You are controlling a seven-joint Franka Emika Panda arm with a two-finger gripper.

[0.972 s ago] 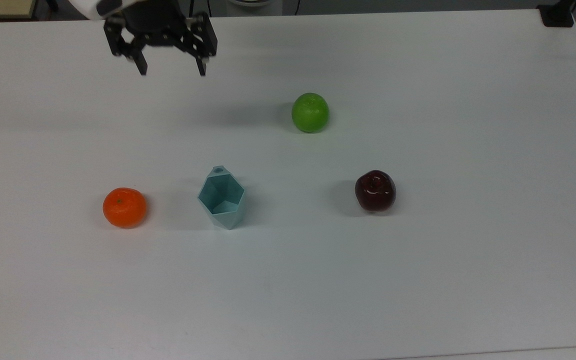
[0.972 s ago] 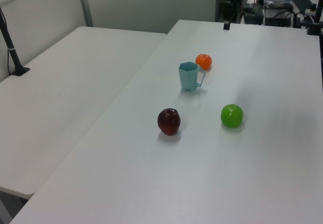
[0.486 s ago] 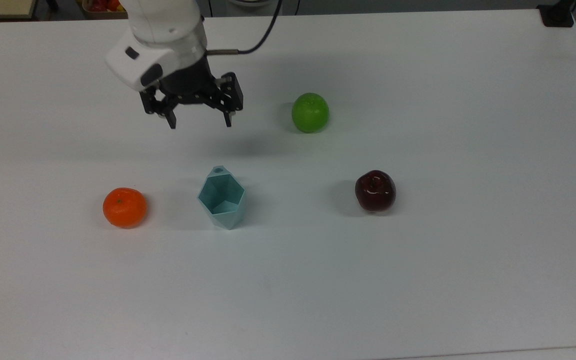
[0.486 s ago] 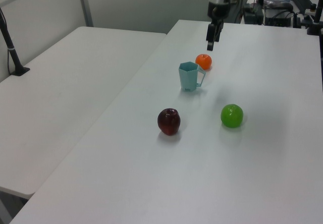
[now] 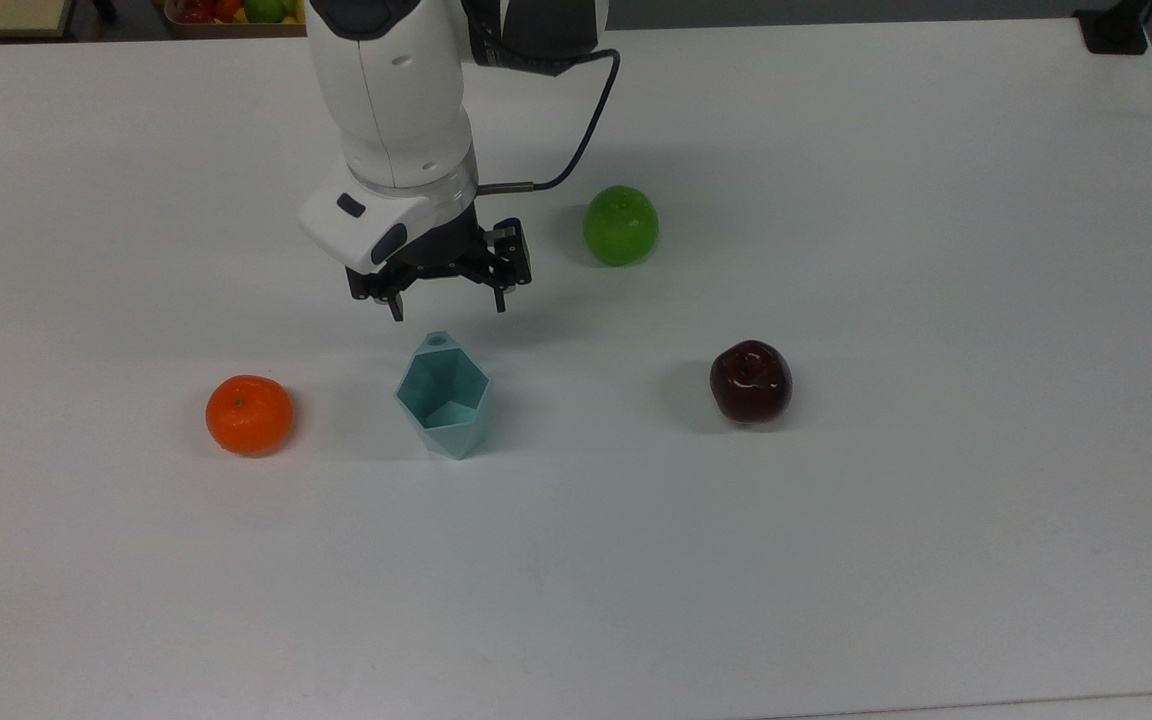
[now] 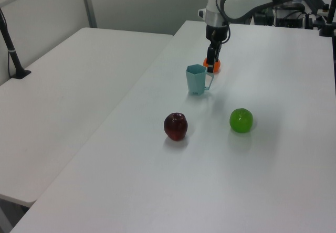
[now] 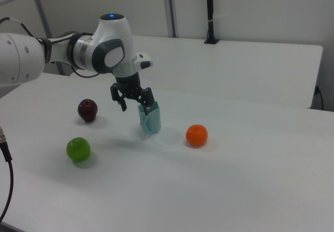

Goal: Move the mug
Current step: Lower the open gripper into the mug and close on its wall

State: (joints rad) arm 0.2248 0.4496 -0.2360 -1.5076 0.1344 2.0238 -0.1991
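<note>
- i'm on the approach: the gripper (image 5: 447, 304) hangs above the table (image 5: 836, 560) with its fingers spread wide and nothing between them, just off the mug's handle side in the top view.
- the mug (image 5: 443, 396) stands upright on the table, between the orange (image 5: 249, 414) on the top view's left and the dark red apple (image 5: 751, 381) on the top view's right; the green apple (image 5: 620, 225) sits farther back, near the arm.
- the mug's handle tab points toward the gripper in the top view. in the left view the gripper (image 6: 211, 66) sits over the handle side of the mug (image 6: 197, 79), with the orange (image 6: 212, 65) partly hidden behind it.
- in the right view the gripper (image 7: 136, 104) looks level with the rim of the mug (image 7: 150, 118); i can't tell whether a finger touches it.
- my read: no grasp yet. the next move calls for lining up over the handle, coming down so it sits between the fingers, then closing.
- the thin, faceted plastic looks light, so i'd expect a nudge to tip it.
</note>
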